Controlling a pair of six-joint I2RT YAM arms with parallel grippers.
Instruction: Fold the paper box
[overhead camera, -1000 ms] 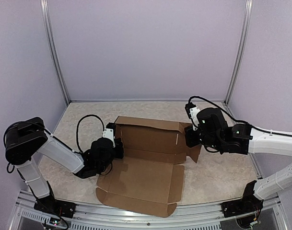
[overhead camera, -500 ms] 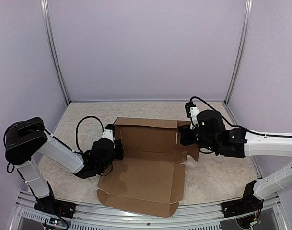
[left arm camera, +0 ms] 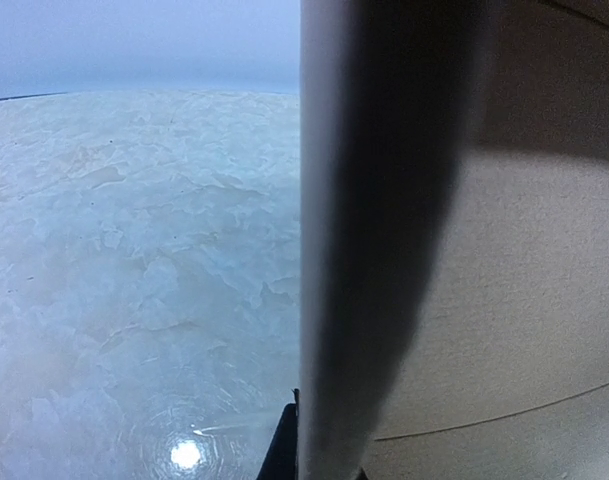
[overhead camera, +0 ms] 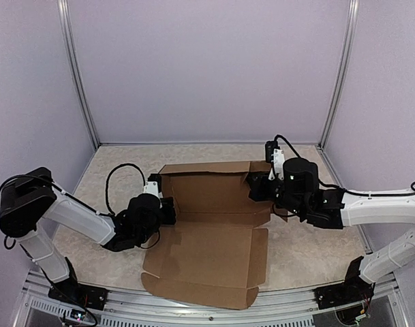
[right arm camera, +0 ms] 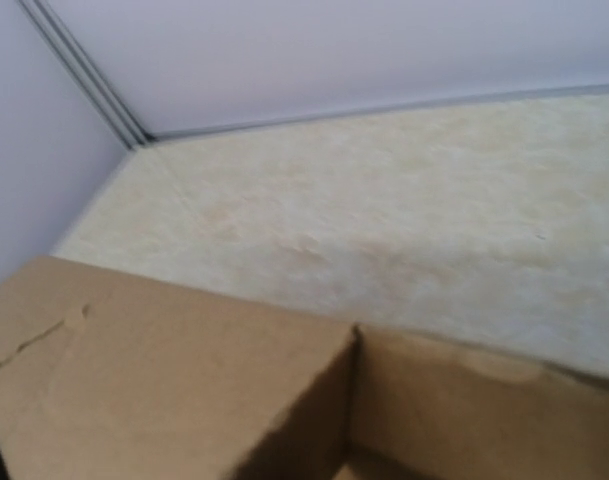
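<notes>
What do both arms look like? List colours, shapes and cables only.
Both arms share one build: smooth white tubular links joined by bulky black rounded joint housings. The left arm carries a black cable loop arching over its forearm; the right arm has a black wrist cable curling above its wrist. The left gripper and right gripper are black. No markings are legible.

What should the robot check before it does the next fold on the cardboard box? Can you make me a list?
1. Back wall of the paper box standing up: ok.
2. Front flap folded up: not ok, it lies flat on the table.
3. Left gripper at the box's left edge: ok.
4. Right gripper at the right back corner: ok.
5. Either gripper pinching cardboard: yes, the left one.
</notes>
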